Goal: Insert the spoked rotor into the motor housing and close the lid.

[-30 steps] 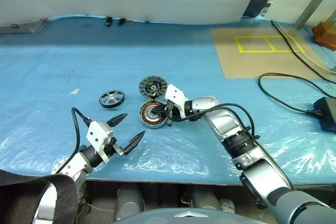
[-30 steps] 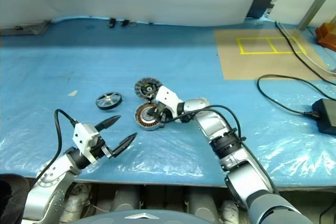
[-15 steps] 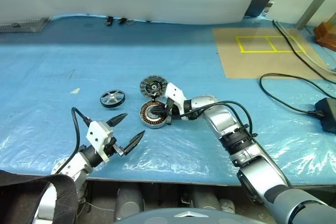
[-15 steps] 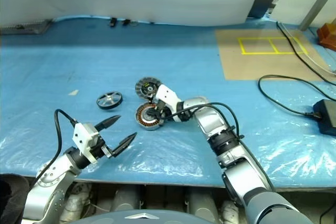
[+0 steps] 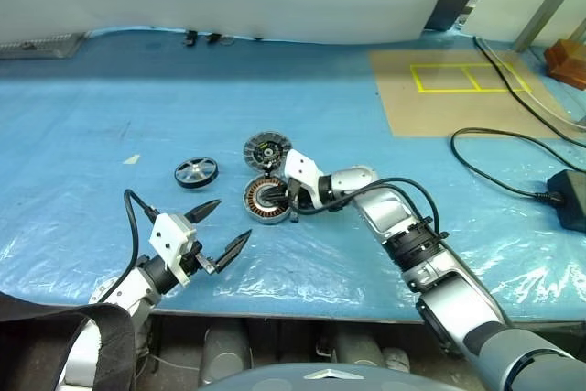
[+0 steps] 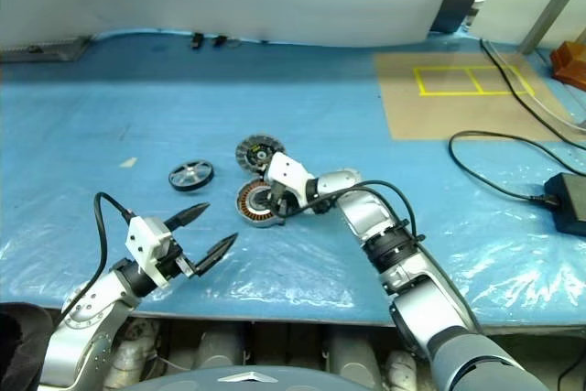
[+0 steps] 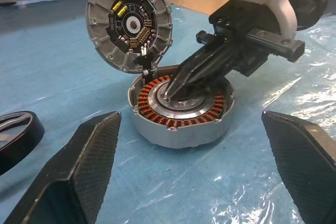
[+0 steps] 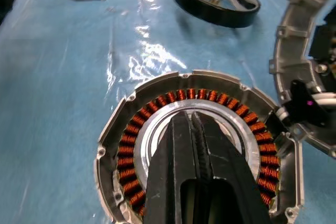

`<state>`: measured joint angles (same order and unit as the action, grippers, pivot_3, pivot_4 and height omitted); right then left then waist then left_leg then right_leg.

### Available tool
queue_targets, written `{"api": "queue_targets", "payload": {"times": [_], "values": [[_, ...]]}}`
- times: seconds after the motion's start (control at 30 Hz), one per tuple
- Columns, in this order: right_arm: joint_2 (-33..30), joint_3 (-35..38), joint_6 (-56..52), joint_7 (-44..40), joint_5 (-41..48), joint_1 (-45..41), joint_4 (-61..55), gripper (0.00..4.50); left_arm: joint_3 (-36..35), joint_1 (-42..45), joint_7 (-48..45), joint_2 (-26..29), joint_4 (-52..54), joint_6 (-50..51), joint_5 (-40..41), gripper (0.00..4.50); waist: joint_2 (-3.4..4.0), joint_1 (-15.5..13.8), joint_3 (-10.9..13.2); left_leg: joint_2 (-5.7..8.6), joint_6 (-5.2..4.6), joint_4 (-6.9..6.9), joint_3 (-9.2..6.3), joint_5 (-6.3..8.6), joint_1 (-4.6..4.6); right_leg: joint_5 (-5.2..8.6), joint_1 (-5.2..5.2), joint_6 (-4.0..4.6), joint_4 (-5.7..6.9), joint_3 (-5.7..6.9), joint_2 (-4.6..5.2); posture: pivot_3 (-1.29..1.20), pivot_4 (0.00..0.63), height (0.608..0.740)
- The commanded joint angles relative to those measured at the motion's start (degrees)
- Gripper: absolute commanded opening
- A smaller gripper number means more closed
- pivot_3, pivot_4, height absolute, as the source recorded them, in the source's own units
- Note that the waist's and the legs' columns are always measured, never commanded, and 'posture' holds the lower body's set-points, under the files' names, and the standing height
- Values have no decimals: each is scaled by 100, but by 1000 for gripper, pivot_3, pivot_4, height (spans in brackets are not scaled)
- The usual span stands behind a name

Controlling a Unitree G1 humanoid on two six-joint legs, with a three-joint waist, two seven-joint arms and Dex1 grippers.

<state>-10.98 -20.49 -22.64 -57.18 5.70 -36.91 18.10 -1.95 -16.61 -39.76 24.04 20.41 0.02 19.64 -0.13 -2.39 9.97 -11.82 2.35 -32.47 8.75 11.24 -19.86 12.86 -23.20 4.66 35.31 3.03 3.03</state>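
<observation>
The motor housing (image 5: 265, 200), a grey cup with coppery windings, lies mid-table on the blue sheet. My right gripper (image 8: 190, 121) is shut with nothing in it, and its tips rest down on the housing's silver centre (image 7: 181, 106). The lid (image 7: 129, 22) stands tilted up at the housing's far edge, ribbed face with coloured marks toward me. The spoked rotor (image 5: 195, 171), black-rimmed with silver spokes, lies flat to the left of the housing. Near the table's front edge my left gripper (image 5: 229, 222) is open and empty, pointing at the housing from a short way off.
A brown mat with yellow tape squares (image 5: 449, 89) lies at the back right. A black cable (image 5: 494, 148) runs to a black box (image 5: 572, 199) at the right edge. Small dark parts (image 5: 201, 37) sit by the back wall, and a white scrap (image 5: 131, 159) lies left.
My right wrist has turned slightly over the housing, its tips staying at the centre. The left gripper and the parts have kept still.
</observation>
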Motion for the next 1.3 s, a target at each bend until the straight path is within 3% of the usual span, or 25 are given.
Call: {"api": "queue_targets", "payload": {"times": [0.03, 0.37, 0.63, 0.93, 1.13, 1.3], "values": [[62, 286, -432, -349, 637, 12, -486, 38, -73, 13, 1, 31, 84, -100, 10, 4500, 0, -6, 0, 0, 0, -1, -1, 0, -1, -2, -7, 3, 0, 0, 0, 0, 150, 740], [-362, -501, 617, 118, -651, -46, 190, 38, -60, 55, 33, 0, 67, -109, -3, 4500, 0, -1, 0, 1, 0, 4, 3, 0, -9, -1, -4, 2, -6, 1, 0, 0, 150, 740], [-2, 186, -11, -40, 207, -116, -92, 38, -29, 32, 54, -47, 64, -137, -28, 4500, 0, -5, 0, 1, 0, 2, 0, 0, -4, -1, -5, 2, -5, 1, 1, 0, 150, 740], [-489, -462, 573, -291, -455, 2, -20, 38, -159, 218, 52, 18, 17, -49, 32, 4500, 0, -6, 0, 1, 0, 6, 3, 0, -10, -1, -6, 3, -8, 1, 0, 0, 150, 740], [-274, 77, 108, -512, 272, -223, -419, 38, -584, 990, 5, 470, -272, 757, 430, 4500, 0, -8, 0, 1, 0, -11, 1, 0, 7, 0, -2, 0, 13, 1, 0, 0, 150, 740], [-384, 263, -226, -679, 537, -362, -641, 38, -842, 1588, -393, 1303, -514, 1775, 773, 4500, 0, -3, 1, 1, 1, -17, 0, -1, -16, -3, -24, 5, 15, 0, -2, 0, 150, 740]]}}
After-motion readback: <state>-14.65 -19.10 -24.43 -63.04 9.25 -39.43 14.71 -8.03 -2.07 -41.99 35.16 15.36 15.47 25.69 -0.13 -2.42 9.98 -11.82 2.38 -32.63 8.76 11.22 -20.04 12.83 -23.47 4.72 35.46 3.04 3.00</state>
